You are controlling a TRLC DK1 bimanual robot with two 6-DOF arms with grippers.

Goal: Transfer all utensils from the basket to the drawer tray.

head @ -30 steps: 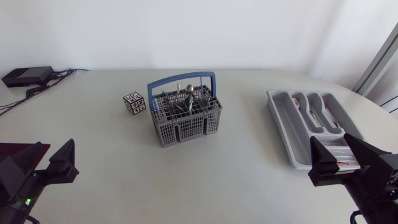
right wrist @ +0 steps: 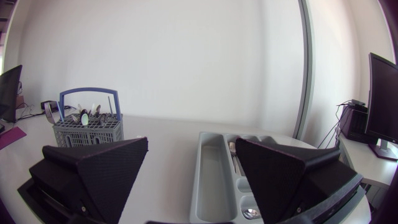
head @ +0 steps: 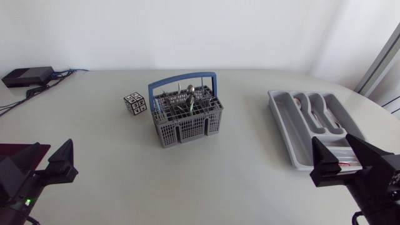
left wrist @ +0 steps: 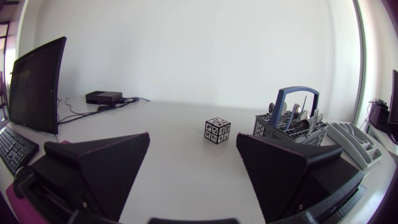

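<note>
The left claw [left wrist: 193, 183] is wide open and holds nothing, at the near left of the surface [head: 244, 175]. The right claw [right wrist: 189, 183] is wide open and empty too, by the near end of the grey tray [head: 280, 128] on the right. The basket [head: 185, 122] stands in the middle with the utensils [head: 189, 99] sticking up in it, and a small cube [head: 135, 102] sits just left of it

Grey basket [head: 186, 120] holds upright utensils [head: 187, 100] — tray [head: 284, 125] well apart.
</note>
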